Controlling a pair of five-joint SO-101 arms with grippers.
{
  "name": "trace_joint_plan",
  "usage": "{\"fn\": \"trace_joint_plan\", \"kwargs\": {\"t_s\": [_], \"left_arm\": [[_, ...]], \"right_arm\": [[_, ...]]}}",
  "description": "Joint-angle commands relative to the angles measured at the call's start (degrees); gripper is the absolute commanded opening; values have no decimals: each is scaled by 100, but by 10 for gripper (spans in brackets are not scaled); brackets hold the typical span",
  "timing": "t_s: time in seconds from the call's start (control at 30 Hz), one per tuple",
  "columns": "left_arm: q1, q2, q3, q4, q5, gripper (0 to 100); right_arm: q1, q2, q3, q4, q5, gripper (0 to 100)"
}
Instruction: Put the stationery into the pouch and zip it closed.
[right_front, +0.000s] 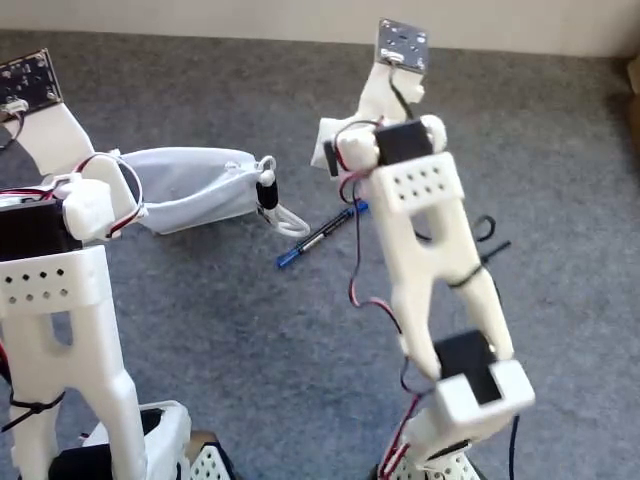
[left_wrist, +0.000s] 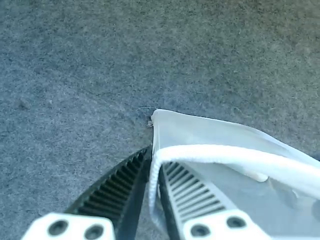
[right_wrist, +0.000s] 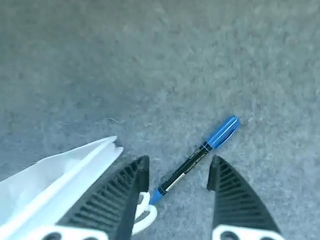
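Left claw (left_wrist: 152, 156) pinches pouch (left_wrist: 210, 132) edge; right claw (right_wrist: 179, 162) gapes partway above pen (right_wrist: 201, 151) on carpet (right_wrist: 150, 60).

A soft, thin cloth pouch (right_front: 190, 190) (slightly sheer, with a faint sheen) is held up off the floor, and a smooth, glossy plastic pen (right_front: 320, 237) lies on rough, matt grey carpet (right_front: 250, 330).

Both printed white: left arm (right_front: 60, 300), right arm (right_front: 430, 250). Black servos (right_front: 405, 142) boxed in at the joints. Rows of small round holes (right_front: 420, 185) in the broad links. Red and black cables (right_front: 352, 285) loop along each arm; black ties (right_front: 468, 280) around the links. Dark board (right_front: 402, 45), pale dots, at right arm's 12 o'clock end; another at 10 o'clock on the left. On right gripper (right_wrist: 179, 162): black ribbed fingers (right_wrist: 227, 192), white bases, dark screw holes (right_wrist: 225, 234). On left gripper (left_wrist: 151, 150): same ribbing.
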Motion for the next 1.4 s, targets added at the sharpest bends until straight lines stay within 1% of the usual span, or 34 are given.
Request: {"fn": "trace_joint_plan", "kwargs": {"t_s": [0.0,0.17,0.33,0.43,0.57,0.67,0.87,1.1,1.17,1.3,1.37], "left_arm": [[40,-48,22,-114,-53,8],[40,-48,22,-114,-53,8],[40,-48,22,-123,-53,8],[40,-48,22,-123,-53,8],[40,-48,22,-123,-53,8],[40,-48,22,-123,-53,8],[40,-48,22,-123,-53,8],[40,-48,22,-123,-53,8],[40,-48,22,-123,-53,8],[40,-48,22,-123,-53,8],[40,-48,22,-123,-53,8]], "right_arm": [[154,462,-804,75,-70,184],[356,1323,-1464,92,-70,184],[409,1754,-1982,681,-79,184],[409,1930,-2053,945,-519,184],[400,2255,-2044,919,-791,184],[382,2651,-2088,919,-800,184],[409,3204,-2088,558,-782,184],[453,3503,-2088,391,-756,183],[497,3644,-2088,400,-756,154],[576,3846,-2088,391,-747,33],[585,3820,-2088,391,-747,2]]}}
